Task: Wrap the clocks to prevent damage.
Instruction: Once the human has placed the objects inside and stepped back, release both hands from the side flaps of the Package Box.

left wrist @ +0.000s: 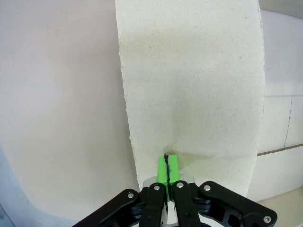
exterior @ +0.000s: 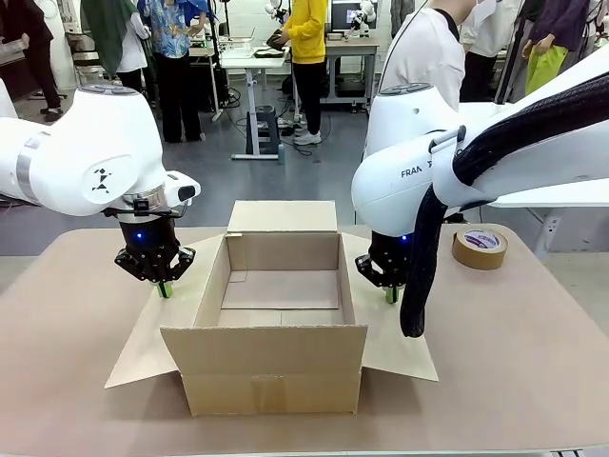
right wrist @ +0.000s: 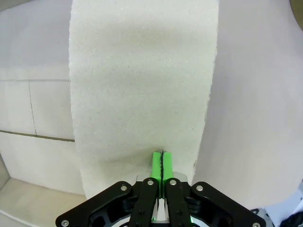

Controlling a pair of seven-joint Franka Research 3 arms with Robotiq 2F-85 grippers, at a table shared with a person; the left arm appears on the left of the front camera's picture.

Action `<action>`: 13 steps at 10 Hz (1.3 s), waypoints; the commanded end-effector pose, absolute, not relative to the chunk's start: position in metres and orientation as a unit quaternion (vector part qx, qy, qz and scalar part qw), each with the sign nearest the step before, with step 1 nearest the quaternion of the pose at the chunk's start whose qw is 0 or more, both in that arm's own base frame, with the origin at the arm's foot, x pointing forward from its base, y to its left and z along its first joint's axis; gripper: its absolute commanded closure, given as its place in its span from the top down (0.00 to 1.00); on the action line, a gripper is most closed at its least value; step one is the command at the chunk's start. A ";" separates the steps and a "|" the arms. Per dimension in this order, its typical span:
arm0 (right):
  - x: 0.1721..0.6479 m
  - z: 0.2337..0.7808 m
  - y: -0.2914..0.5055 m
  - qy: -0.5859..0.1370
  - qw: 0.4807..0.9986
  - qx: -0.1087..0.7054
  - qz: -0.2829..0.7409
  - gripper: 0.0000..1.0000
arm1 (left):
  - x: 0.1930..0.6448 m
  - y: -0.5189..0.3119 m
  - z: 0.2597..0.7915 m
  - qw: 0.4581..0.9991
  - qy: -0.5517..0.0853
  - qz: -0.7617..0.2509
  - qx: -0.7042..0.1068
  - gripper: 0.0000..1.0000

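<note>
An open cardboard box [exterior: 276, 367] stands in the middle of the table with its flaps spread out. The clocks are out of view. My left gripper [exterior: 166, 288] is shut, its green tips resting on the box's left flap [exterior: 181, 309]. In the left wrist view the left gripper [left wrist: 166, 163] has its pads pressed together against the flap [left wrist: 189, 85]. My right gripper [exterior: 391, 293] is shut too, its tips on the right flap [exterior: 392, 347]. The right wrist view shows the right gripper [right wrist: 162, 163] with pads together touching that flap [right wrist: 142, 80]. Nothing sits between either pair of pads.
A roll of brown tape [exterior: 480, 248] lies at the right rear of the tan table [exterior: 533, 371]. A person in a white top [exterior: 423, 52] stands at the far side. The box's inside looks bare.
</note>
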State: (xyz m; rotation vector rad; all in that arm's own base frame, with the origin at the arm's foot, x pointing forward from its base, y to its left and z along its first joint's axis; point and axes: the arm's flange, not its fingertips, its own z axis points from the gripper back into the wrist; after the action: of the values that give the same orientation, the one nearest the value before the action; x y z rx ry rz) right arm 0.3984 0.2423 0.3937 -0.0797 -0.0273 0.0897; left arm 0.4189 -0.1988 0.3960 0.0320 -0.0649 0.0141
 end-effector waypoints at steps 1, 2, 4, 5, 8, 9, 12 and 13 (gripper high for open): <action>0.397 0.390 0.243 -0.015 0.998 -0.042 0.035 0.01 | 0.418 -0.199 0.397 0.999 -0.036 0.002 0.021 0.00; 0.397 0.390 0.243 -0.015 0.998 -0.042 0.035 0.01 | 0.418 -0.199 0.397 0.999 -0.036 0.002 0.021 0.00; 0.397 0.390 0.243 -0.015 0.998 -0.042 0.035 0.01 | 0.418 -0.199 0.397 0.999 -0.036 0.002 0.021 0.00; 0.397 0.390 0.243 -0.015 0.998 -0.042 0.035 0.01 | 0.418 -0.199 0.397 0.999 -0.036 0.002 0.021 0.00; 0.397 0.390 0.243 -0.015 0.998 -0.042 0.035 0.01 | 0.418 -0.199 0.397 0.999 -0.036 0.002 0.021 0.00; 0.397 0.390 0.243 -0.015 0.998 -0.042 0.035 0.01 | 0.418 -0.199 0.397 0.999 -0.036 0.002 0.021 0.00; 0.397 0.390 0.243 -0.015 0.998 -0.042 0.035 0.01 | 0.418 -0.199 0.397 0.999 -0.036 0.002 0.021 0.00; 0.397 0.390 0.243 -0.015 0.998 -0.042 0.035 0.01 | 0.418 -0.199 0.397 0.999 -0.036 0.002 0.021 0.00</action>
State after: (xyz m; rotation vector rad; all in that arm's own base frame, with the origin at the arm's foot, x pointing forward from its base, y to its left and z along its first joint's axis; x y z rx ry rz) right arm 0.3984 0.2423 0.3937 -0.0797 -0.0273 0.0896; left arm 0.4189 -0.1988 0.3960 0.0321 -0.0649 0.0141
